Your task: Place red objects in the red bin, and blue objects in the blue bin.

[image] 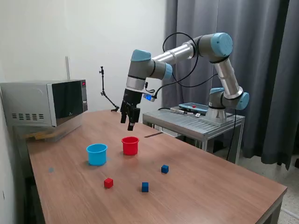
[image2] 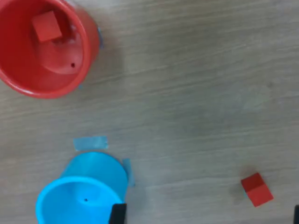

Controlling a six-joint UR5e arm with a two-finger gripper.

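Observation:
The red cup (image: pixel 130 145) stands mid-table with the light blue cup (image: pixel 96 154) to the exterior view's left of it. One red cube (image: pixel 108 183) and two dark blue cubes (image: pixel 145 187) (image: pixel 164 169) lie on the table in front of the cups. My gripper (image: pixel 127 122) hangs well above the table, over the area just in front of the red cup, open and empty. In the wrist view the red cup (image2: pixel 88 51) holds a second red cube (image2: pixel 46 26). The blue cup (image2: pixel 81 198) is empty, and the loose red cube (image2: pixel 257 189) lies apart. The fingertips (image2: pixel 117 214) stand wide apart.
A microwave (image: pixel 46 102) sits at the table's far corner on the exterior view's left. A metal stand (image: pixel 196 122) carries the arm's base and a pendant behind the table. A thin black tripod (image: pixel 106 93) stands at the back. Blue tape pieces (image2: pixel 90 142) mark the cup spots.

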